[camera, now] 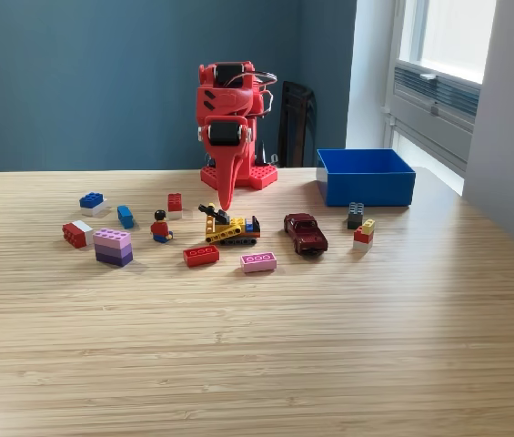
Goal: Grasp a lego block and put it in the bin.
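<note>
We see a bright, evenly lit scene in daylight. The light enters from the window (pixel 443 55) at the exterior view's right, where the panes wash out to near white. The wooden table (pixel 257 346) carries a soft pale sheen toward its right edge, without hard glare. Shadows are faint and short, lying close beneath the small toys and the red arm (pixel 229 127). The blue wall (pixel 75 82) dims gently toward the right. Focus holds across the frame, with slight softness and no obvious edge distortion.
</note>
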Controlling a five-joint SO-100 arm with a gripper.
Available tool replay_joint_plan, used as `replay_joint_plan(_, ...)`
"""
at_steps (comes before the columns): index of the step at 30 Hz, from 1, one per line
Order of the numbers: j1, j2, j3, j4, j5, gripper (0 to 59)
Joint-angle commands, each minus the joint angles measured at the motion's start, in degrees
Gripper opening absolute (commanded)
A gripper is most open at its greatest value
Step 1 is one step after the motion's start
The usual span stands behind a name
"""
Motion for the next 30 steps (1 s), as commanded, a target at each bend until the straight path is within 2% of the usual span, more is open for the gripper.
replay_joint_plan(1,0.09,0.88,-0.44,-1.14,-0.26,0.1)
replay_joint_plan(30,-0.44,0.79,-0.7,-1.14,-0.35,0.1)
